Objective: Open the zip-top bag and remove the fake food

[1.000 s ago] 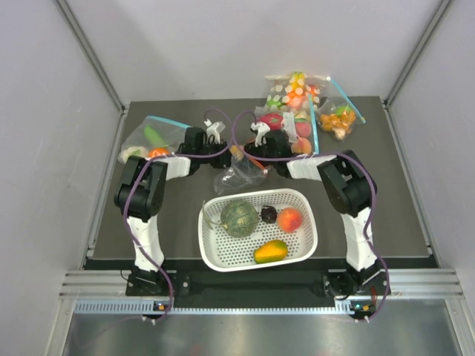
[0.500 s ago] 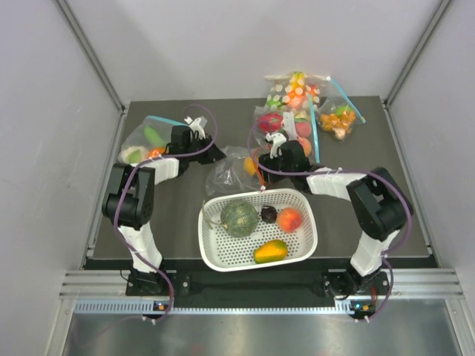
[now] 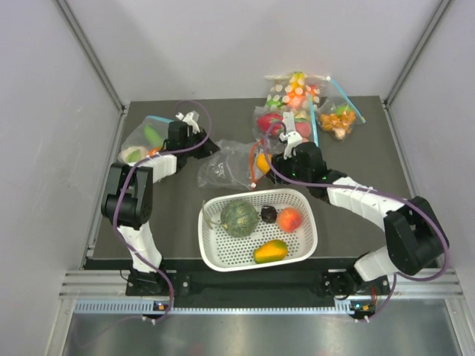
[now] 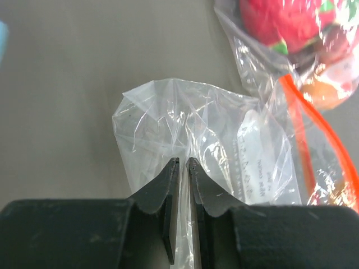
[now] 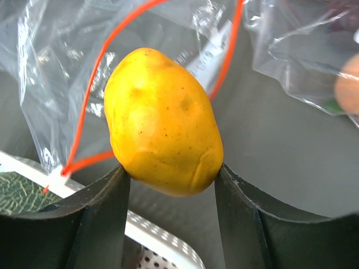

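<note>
From the overhead camera I see the zip-top bag (image 3: 225,166) lying crumpled on the table (image 3: 163,215) just behind the white basket (image 3: 211,248), its red-orange zip strip (image 3: 253,165) at the right end. The left fingers (image 3: 209,151) meet the bag's left end, and the right fingers (image 3: 263,160) sit at the bag's mouth with a yellow toy fruit (image 3: 260,159) between them; from up here I cannot tell how tightly either pair is closed. The basket holds a green melon (image 3: 239,217), a small dark piece (image 3: 269,213), a peach (image 3: 289,219) and a mango (image 3: 270,251). Bags with blue zip strips lie at the far left (image 3: 142,136) and the far right (image 3: 300,95). On the left wrist camera the fingertips (image 4: 174,171) are pressed together with a fold of the clear bag (image 4: 185,120) pinched between them, and the zip strip (image 4: 305,134) trails off to the right. On the right wrist camera both pads (image 5: 115,190) are clamped on the sides of the yellow toy fruit (image 5: 162,120), which is held above the basket rim (image 5: 160,235), in front of the bag's open mouth and zip strip (image 5: 92,75).
</note>
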Tool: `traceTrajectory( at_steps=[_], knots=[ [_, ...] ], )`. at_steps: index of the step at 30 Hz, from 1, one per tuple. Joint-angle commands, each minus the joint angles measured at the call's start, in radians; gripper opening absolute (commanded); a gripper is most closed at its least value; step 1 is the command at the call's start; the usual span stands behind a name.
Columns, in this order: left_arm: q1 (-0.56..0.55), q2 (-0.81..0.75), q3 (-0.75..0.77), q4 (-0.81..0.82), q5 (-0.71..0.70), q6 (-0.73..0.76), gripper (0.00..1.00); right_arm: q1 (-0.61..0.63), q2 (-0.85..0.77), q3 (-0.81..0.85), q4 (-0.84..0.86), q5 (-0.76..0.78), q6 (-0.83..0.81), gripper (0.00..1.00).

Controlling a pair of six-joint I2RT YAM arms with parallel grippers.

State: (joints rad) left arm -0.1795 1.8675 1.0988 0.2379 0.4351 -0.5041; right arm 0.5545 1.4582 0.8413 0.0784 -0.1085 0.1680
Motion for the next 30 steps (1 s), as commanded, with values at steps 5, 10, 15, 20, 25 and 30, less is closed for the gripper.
traceTrajectory(
  at_steps=[5,10,15,20,25,30],
  knots=[
    [0.021,-0.016,0.065,-0.005,-0.159,-0.031,0.17,0.005,-0.168,-0.01,-0.107,0.067,-0.042,0.13],
    [0.028,-0.03,0.087,-0.012,-0.274,-0.042,0.17,0.019,-0.286,-0.005,-0.206,-0.002,-0.064,0.13],
    [0.029,-0.051,0.099,-0.008,-0.314,-0.04,0.17,0.062,-0.4,-0.021,-0.34,-0.123,-0.064,0.14],
    [0.031,-0.06,0.101,-0.012,-0.315,-0.033,0.18,0.119,-0.502,-0.042,-0.475,-0.198,-0.053,0.15],
    [0.031,-0.062,0.098,-0.009,-0.305,-0.036,0.18,0.191,-0.533,-0.07,-0.592,-0.266,-0.045,0.18],
    [0.031,-0.067,0.098,-0.023,-0.312,-0.022,0.2,0.271,-0.506,-0.085,-0.646,-0.26,-0.027,0.25]
  ],
)
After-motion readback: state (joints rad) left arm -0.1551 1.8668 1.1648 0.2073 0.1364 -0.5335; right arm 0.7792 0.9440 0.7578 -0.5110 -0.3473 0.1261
